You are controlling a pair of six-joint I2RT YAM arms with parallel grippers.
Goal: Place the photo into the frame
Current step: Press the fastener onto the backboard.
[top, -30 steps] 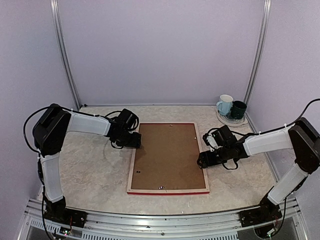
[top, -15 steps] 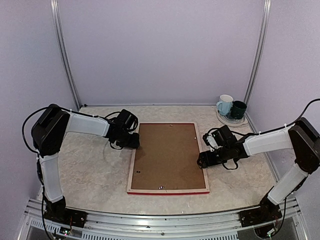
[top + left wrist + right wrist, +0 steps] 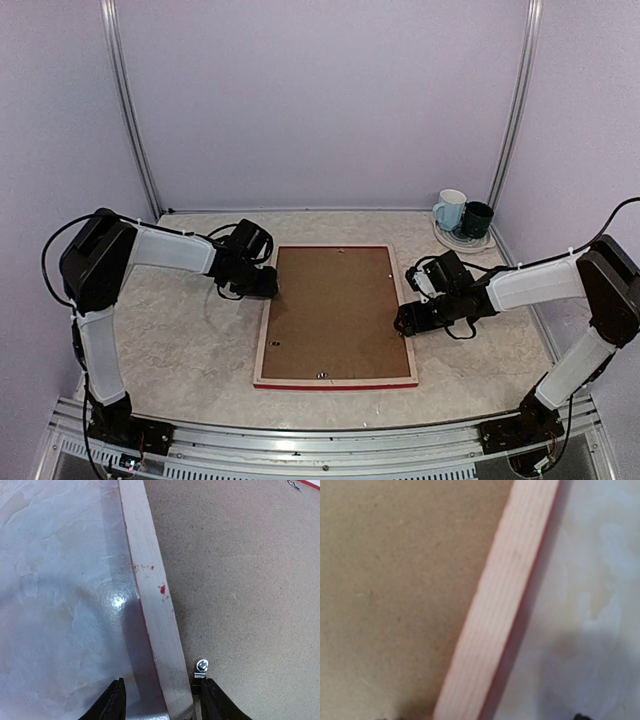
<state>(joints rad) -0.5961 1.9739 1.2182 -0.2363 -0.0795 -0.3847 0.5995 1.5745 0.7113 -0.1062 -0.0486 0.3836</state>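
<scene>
Below, the left fingers [image 3: 112, 702] stand about half open and straddle the frame's [image 3: 155, 595] pale wood left rail. One tip is over the tabletop [image 3: 60, 605] and the other over the brown backing board [image 3: 240, 580], just beside a small metal tab [image 3: 201, 666]. A gap shows between the outer tip and the rail, so nothing is held. The right fingers [image 3: 410, 320] are spread wide across the opposite rail at about mid-length. Only slivers of their tips show in the right wrist view, with the wood between them and clear of both, so they also hold nothing.

The frame lies face down in the middle of the tabletop, its red face showing only as a thin line along the edges. The backing board fills its opening. The photo appears in no view, and whether it already lies under the board cannot be told. A white mug [image 3: 451, 209] and a dark mug [image 3: 477, 218] stand close together at the far right corner.

The step in hand is probably working the retaining tab by the left rail.
- Set the inner left tip against the side of the tab and push parallel to the board, not downward.
- Let the right fingers steady the far rail so the light frame does not slide or turn.
- Keep both wrists low, since a lifted rail could let the board shift.
</scene>
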